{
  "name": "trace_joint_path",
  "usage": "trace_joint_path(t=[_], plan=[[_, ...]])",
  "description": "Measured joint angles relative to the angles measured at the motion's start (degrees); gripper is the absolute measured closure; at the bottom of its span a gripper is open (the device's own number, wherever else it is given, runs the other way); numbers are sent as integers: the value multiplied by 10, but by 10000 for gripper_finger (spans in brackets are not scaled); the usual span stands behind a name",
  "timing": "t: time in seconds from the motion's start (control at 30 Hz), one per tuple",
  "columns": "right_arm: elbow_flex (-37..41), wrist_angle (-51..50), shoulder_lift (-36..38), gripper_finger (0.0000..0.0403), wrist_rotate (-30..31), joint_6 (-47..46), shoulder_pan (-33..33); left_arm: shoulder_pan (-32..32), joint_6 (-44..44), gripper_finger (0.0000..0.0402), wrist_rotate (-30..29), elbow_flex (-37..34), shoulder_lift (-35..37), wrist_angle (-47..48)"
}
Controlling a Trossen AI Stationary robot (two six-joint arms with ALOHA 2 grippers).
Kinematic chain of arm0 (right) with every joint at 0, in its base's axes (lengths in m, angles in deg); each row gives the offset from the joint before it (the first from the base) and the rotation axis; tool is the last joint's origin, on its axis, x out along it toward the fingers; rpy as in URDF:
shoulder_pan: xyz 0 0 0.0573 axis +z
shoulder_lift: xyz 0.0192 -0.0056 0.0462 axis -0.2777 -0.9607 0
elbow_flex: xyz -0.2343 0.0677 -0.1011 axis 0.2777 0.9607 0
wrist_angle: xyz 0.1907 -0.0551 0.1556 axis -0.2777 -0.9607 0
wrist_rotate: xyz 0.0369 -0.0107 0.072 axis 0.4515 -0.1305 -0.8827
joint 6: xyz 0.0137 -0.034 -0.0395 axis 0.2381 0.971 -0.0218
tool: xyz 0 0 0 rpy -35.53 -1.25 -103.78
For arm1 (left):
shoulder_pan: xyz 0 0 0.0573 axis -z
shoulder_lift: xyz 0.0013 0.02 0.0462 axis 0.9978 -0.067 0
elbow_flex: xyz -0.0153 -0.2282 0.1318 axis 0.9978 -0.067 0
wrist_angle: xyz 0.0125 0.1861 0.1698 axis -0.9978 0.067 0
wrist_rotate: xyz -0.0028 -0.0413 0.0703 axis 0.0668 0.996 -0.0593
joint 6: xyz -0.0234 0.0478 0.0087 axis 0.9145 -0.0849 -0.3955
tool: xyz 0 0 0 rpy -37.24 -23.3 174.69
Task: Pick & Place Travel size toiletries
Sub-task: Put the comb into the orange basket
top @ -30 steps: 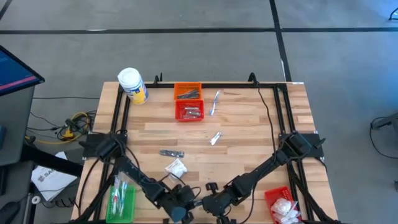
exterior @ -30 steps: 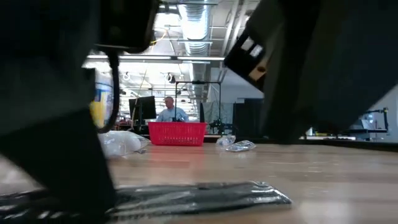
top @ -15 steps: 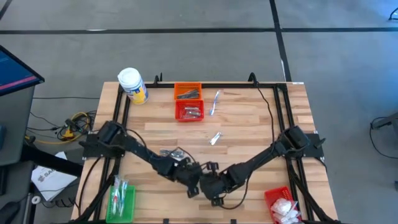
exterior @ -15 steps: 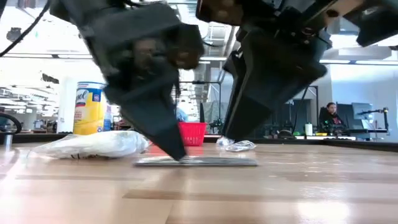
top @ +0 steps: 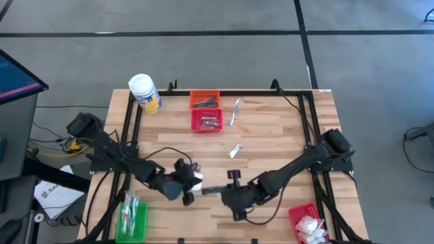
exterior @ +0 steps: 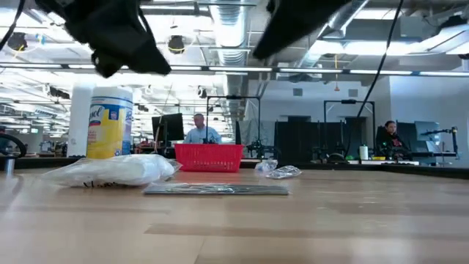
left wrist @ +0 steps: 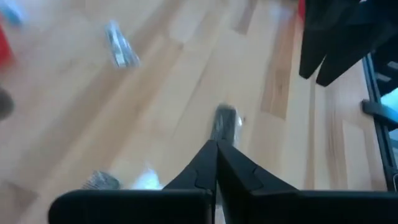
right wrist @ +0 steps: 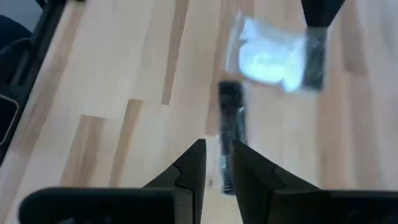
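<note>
— Both jaws sit nearly together, empty: left gripper (left wrist: 216, 163) fully, right gripper (right wrist: 217, 163) a crack apart.

— Our dark slim tube (right wrist: 230, 118) lies flat beside the white packet (right wrist: 268, 57); we should open wider, straddle it crosswise.

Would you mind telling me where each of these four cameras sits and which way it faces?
High view: above the table, looking straight down; shows both arms, the left end effector and the right end effector.
Low view: at tabletop height, looking level toward the room; arm parts hang at the top.
Left wrist view: on the left arm, looking past its shut fingers at the tabletop.
Right wrist view: on the right arm, looking past its slightly parted fingers.
Shared: the dark tube shows in the high, low and right wrist views.
</note>
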State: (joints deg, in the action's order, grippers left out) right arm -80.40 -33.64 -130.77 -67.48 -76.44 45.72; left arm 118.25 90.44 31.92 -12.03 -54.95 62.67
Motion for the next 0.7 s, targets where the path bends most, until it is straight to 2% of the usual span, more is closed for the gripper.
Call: trace_joint_path(t=[0.17,0.37,0.53,0.7], plan=[[0,-7,68,337,66,52,-28,-27,-80,402,-38,-1,57,-9],[-1,-4,143,337,163,54,-67,-31,-107,401,-30,-7,86,-10],[-1,12,166,337,179,57,-106,-24,-72,401,-47,-49,87,-14],[-1,44,144,337,178,66,-144,-43,-51,401,-58,-106,87,-38]])
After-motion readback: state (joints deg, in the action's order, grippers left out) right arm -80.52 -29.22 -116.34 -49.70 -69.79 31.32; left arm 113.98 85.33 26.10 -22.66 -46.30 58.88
